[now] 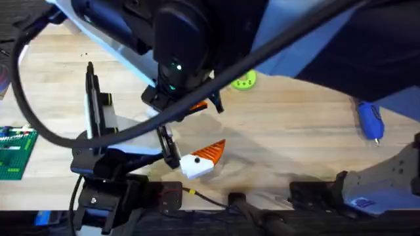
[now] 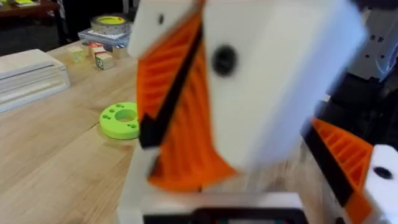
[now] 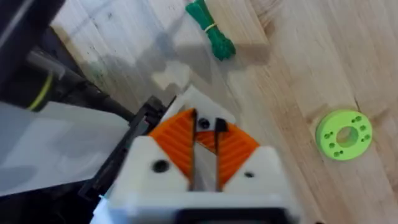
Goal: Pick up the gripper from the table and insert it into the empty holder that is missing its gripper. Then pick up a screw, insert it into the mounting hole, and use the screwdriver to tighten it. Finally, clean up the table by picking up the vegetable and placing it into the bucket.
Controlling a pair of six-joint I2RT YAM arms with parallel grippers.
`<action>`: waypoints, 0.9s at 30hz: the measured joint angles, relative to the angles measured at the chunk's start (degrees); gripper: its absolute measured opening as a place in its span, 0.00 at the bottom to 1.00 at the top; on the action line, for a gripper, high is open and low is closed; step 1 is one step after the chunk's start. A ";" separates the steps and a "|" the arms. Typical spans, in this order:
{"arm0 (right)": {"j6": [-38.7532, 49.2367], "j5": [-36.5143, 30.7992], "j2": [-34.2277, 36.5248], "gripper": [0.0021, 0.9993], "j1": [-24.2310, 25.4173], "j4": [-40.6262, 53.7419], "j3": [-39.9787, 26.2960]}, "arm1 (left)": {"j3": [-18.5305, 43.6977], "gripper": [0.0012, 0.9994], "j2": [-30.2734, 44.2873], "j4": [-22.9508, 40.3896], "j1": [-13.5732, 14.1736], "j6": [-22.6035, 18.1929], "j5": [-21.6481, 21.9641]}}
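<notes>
Up close, the right gripper (image 3: 205,163) has its two white fingers close together, ribbed orange pads not quite touching. The left gripper (image 2: 249,124) is open. Low in the overhead frame lies a white holder (image 1: 195,166) with an orange tip.

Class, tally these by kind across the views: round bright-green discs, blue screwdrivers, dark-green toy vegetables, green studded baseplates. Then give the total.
Round bright-green disc: 1
Blue screwdriver: 1
Dark-green toy vegetable: 1
Green studded baseplate: 1
Total: 4
</notes>
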State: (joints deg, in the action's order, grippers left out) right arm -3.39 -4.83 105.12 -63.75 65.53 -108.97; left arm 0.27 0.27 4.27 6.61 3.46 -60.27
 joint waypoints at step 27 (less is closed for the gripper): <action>-6.21 -1.54 -0.21 0.98 20.68 0.87 -0.11 | 0.00 0.99 0.04 -0.06 0.00 -0.01 0.00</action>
State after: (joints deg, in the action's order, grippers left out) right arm -9.60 -6.37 104.91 -43.07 66.40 -109.08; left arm 0.27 0.31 4.21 6.61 3.44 -60.27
